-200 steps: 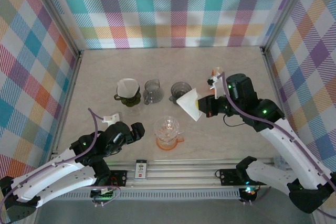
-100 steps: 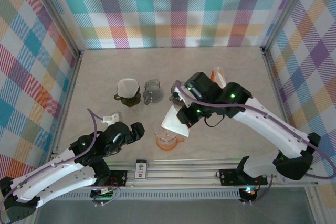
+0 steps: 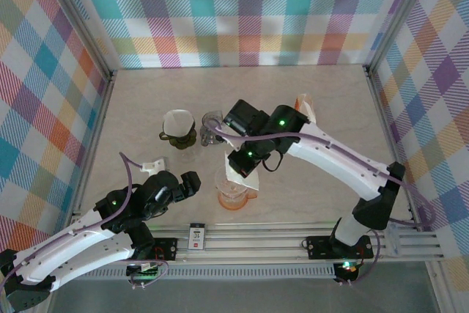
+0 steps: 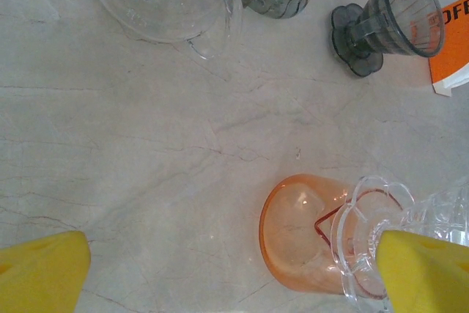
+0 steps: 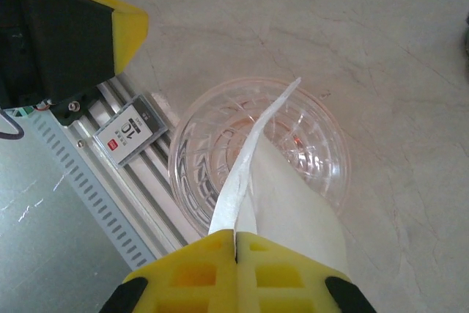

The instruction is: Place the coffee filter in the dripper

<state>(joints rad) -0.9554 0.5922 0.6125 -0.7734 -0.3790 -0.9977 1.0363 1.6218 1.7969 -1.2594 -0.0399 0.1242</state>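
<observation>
The clear glass dripper [image 3: 234,187] stands on an orange glass base [image 4: 304,229] near the table's front edge. My right gripper [image 5: 236,243] is shut on the edge of the white paper coffee filter [image 5: 289,192], folded flat and held edge-on over the dripper's bowl [image 5: 220,144]. From above, the filter [image 3: 239,174] covers the dripper's far rim, with the right gripper [image 3: 245,160] just behind it. Whether the paper touches the glass I cannot tell. My left gripper [image 3: 192,183] stands open just left of the dripper, nothing between its yellow fingers [image 4: 44,273].
A green dripper holding a white filter [image 3: 178,127], a grey glass jug [image 3: 212,128] and a grey dripper [image 4: 388,20] stand in a row behind. An orange packet [image 3: 303,103] lies at the back right. A small label card [image 3: 196,237] sits on the front rail.
The right arm has swung left and forward, carrying the filter from mid-table right to over the dripper. The left arm has stayed put, open.
</observation>
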